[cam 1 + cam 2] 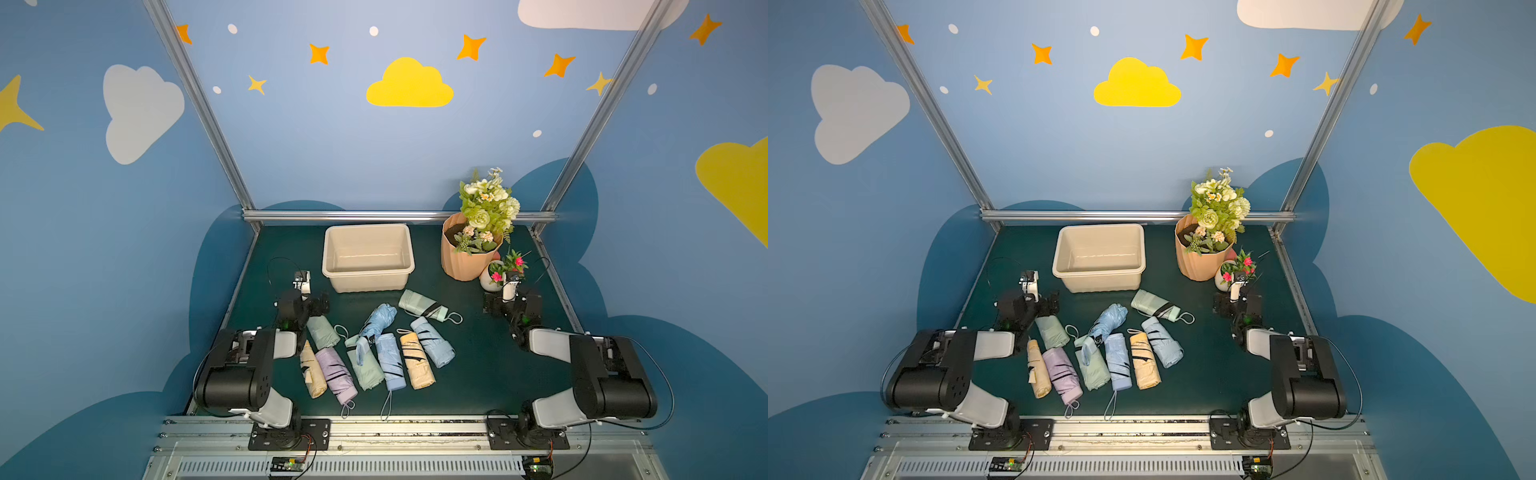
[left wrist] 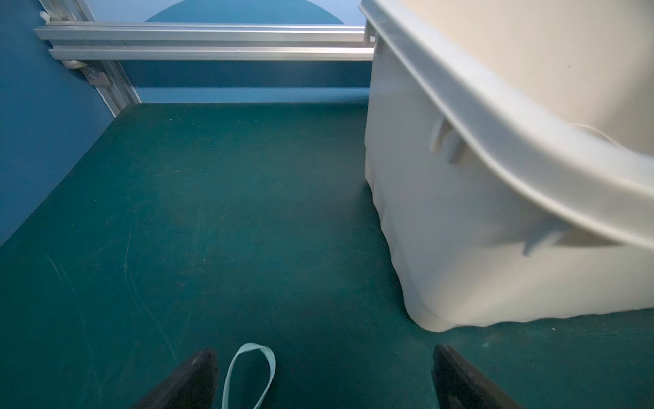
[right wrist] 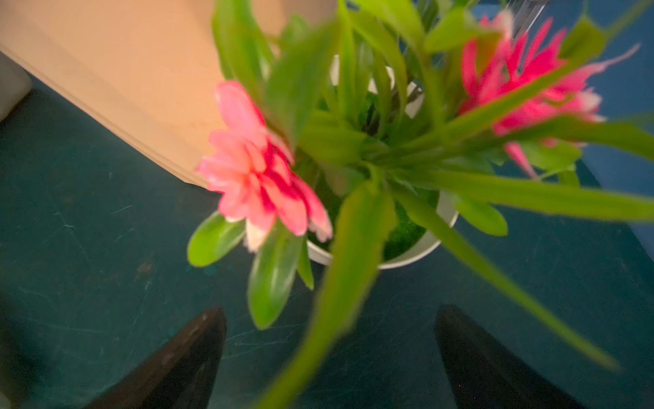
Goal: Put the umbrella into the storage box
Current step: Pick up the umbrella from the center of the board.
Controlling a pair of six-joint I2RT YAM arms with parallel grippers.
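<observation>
Folded pastel umbrellas (image 1: 390, 361) scattered on green mat (image 1: 478, 374), just in front of cream storage box (image 1: 368, 282) at back centre. Left gripper (image 2: 323, 354) spread wide, holding nothing; mint strap loop (image 2: 249, 371) between its fingers, seen only in left wrist view. Right gripper (image 3: 331, 311) likewise agape, blurred pink flowers (image 3: 254, 177) close-up in right wrist view only.

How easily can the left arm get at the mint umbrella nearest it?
Probably yes, easily: the left gripper is open and empty, and that mint umbrella lies uncovered just beside it.
</observation>
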